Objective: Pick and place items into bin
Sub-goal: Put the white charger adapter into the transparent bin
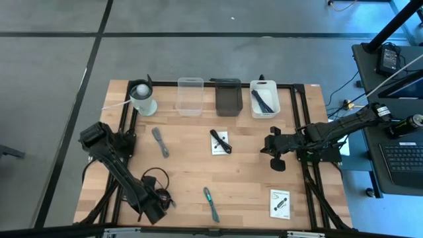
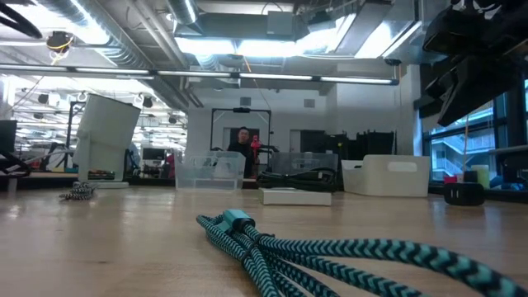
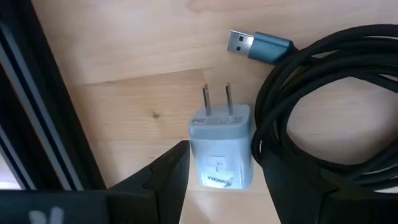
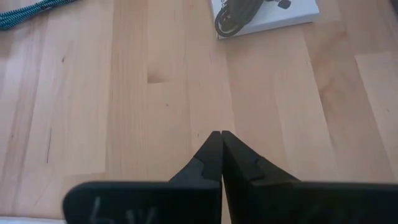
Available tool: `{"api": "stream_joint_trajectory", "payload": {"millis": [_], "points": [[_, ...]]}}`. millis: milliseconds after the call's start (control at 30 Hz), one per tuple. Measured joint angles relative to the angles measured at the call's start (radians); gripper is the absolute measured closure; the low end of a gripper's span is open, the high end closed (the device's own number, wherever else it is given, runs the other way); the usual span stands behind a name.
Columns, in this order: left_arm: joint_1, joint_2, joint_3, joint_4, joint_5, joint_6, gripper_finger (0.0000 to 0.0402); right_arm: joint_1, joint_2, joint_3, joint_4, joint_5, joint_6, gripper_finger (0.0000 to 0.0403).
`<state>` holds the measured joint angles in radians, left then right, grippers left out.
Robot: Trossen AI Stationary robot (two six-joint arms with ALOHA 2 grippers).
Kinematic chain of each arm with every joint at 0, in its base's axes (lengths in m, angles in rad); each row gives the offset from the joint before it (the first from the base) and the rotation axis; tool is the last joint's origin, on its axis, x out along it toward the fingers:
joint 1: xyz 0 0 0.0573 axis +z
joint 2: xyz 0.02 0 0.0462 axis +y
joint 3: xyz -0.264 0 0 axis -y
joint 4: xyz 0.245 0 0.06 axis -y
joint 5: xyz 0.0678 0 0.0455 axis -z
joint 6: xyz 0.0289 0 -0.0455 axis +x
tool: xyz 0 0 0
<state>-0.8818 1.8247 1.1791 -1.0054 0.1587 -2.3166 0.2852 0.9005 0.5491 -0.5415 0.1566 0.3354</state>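
Note:
My left gripper (image 3: 222, 177) is open low over the table's near left corner (image 1: 160, 198). One finger stands on each side of a tiny white plug block (image 3: 221, 152) that lies flat, its prongs pointing away from the gripper. A black coiled cable (image 3: 329, 106) with a teal USB plug (image 3: 256, 46) lies beside the block. My right gripper (image 4: 217, 135) is shut and hovers over bare wood right of centre (image 1: 275, 157). Lying loose on the table are a white card with a black part (image 1: 220, 142), a second card (image 1: 280, 203), a teal cable (image 1: 210, 203) and a grey cable. My left gripper comes at the white plug block from above, with one finger (image 3: 171, 174) close by the block's side (image 3: 194, 158) and the other (image 3: 286, 186) on the cable side. Whether either finger touches the block cannot be told. The block lies flat on the table.
Three bins line the far edge: clear (image 1: 190, 96), dark (image 1: 228, 98) and white (image 1: 264, 99), the white one holding dark items. A white round cup-like container (image 1: 142, 98) stands left of them. A black frame rail (image 3: 37, 106) runs beside the left gripper. A person (image 2: 243, 142) shows far behind.

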Motion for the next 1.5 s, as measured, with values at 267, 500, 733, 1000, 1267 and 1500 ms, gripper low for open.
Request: {"api": "stream_joint_trajectory", "payload": {"millis": [267, 500, 733, 1000, 1267, 1500], "points": [[-0.005, 0.009, 0.0, 0.006, 0.002, 0.006, 0.021, 0.0, 0.0, 0.0, 0.0, 0.001, 0.026, 0.04], [-0.03, 0.013, 0.0, 0.008, 0.036, 0.0, 0.021, 0.0, 0.0, 0.0, 0.0, 0.001, 0.021, 0.04], [-0.048, 0.016, 0.0, 0.008, 0.049, -0.018, 0.021, 0.0, 0.0, 0.0, -0.001, 0.002, 0.02, 0.04], [-0.048, 0.014, 0.0, 0.005, 0.05, -0.026, 0.0246, 0.0, 0.0, 0.0, -0.002, 0.002, 0.019, 0.04], [-0.048, -0.017, -0.002, -0.01, 0.039, 0.005, 0.025, 0.0, 0.0, 0.0, -0.002, 0.002, 0.019, 0.04], [-0.055, -0.02, -0.002, -0.029, 0.044, -0.003, 0.0234, 0.0, 0.0, 0.0, -0.002, 0.002, 0.02, 0.04]]}}
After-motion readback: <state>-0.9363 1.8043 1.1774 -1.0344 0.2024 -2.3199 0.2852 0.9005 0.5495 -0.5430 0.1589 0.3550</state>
